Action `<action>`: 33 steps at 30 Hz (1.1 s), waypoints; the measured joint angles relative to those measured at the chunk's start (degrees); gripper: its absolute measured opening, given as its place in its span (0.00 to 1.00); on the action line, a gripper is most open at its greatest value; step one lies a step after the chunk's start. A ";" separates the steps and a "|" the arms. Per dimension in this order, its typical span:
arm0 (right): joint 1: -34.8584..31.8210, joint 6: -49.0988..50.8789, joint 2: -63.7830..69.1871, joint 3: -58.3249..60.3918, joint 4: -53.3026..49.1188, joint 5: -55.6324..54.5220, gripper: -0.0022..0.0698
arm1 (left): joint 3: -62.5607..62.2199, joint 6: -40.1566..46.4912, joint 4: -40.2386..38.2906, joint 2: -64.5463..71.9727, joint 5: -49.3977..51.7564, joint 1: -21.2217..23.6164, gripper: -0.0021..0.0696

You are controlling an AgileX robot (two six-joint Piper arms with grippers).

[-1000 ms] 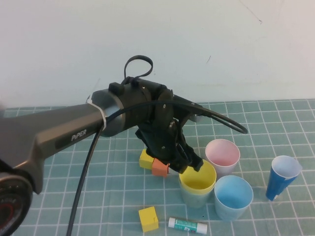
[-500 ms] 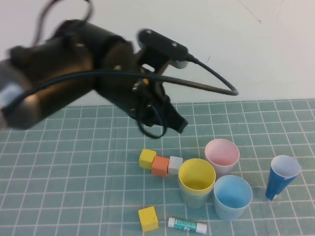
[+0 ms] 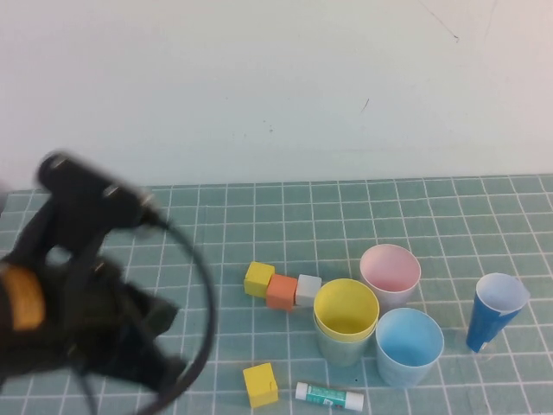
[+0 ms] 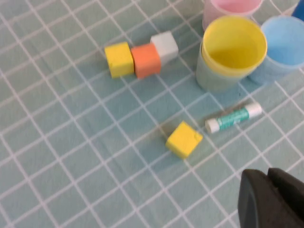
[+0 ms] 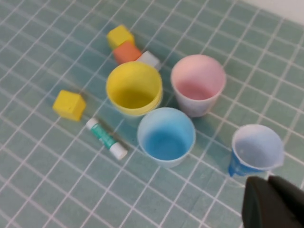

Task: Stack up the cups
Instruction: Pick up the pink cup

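The yellow cup (image 3: pixel 346 309) sits nested in the green cup (image 3: pixel 335 350), whose wall shows below its rim. The pink cup (image 3: pixel 390 270) stands just behind them and the light blue cup (image 3: pixel 409 346) to their right, all upright. My left gripper (image 3: pixel 160 350) is blurred at the lower left of the mat, well away from the cups. In the left wrist view it (image 4: pixel 267 183) is shut and empty, with the yellow cup (image 4: pixel 233 45) far off. My right gripper (image 5: pixel 270 187) is shut with nothing in it, hanging above the mat near the dark-blue cup (image 5: pixel 256 149).
The tall dark-blue cup (image 3: pixel 497 311) stands at the right. A yellow block (image 3: pixel 258 278), an orange block (image 3: pixel 281 291) and a grey block (image 3: pixel 308 289) lie in a row left of the cups. Another yellow block (image 3: pixel 260 385) and a glue stick (image 3: pixel 329 397) lie near the front edge.
My left gripper shut and swung up and away to the lower left. The yellow cup stays nested in the green one.
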 joint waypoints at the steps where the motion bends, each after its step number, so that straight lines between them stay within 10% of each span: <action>1: 0.00 -1.17 2.33 -1.71 0.51 1.15 0.03 | 2.03 -0.44 0.00 -2.24 0.00 0.00 0.03; 24: 21.74 8.11 49.11 -39.14 -25.39 13.69 0.05 | 16.04 -4.32 1.77 -20.02 -1.25 0.00 0.03; 33: 20.13 15.84 65.34 -49.31 -26.43 12.68 0.69 | 16.04 -4.32 3.15 -20.06 -0.55 0.00 0.03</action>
